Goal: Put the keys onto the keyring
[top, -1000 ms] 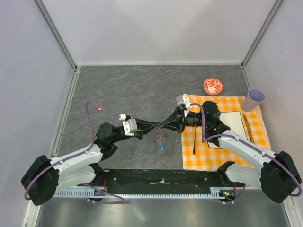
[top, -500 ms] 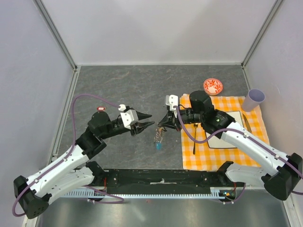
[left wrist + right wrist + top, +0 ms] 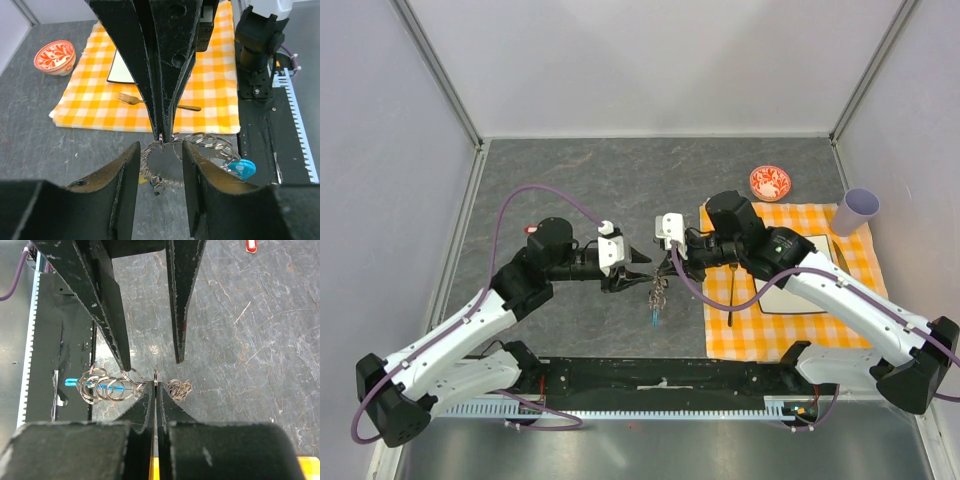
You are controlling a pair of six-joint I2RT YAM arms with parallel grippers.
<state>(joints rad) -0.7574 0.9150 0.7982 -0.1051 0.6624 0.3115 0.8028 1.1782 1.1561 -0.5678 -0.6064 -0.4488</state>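
At 9 o'clock of the checked cloth [image 3: 765, 335] we see the left gripper [image 3: 642, 273] with its jaws apart. It faces the right gripper [image 3: 663, 268], which pinches one ring of the keyring [image 3: 658, 292]. The cyan strap [image 3: 655, 318] is at 6 o'clock below.

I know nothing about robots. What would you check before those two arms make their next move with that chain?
1. Right arm's fingers shut on one ring of the grey metal chain keyring: ok.
2. Left arm's fingers open, aimed at that pinched ring: ok.
3. Loose chain with its bright cyan piece hanging clear of the left fingers: cannot tell.
4. Tiny plastic-headed keys on the chain: cannot tell, too small to make out.
5. Metal fork lying on the orange checked cloth, away from the fingers: ok.
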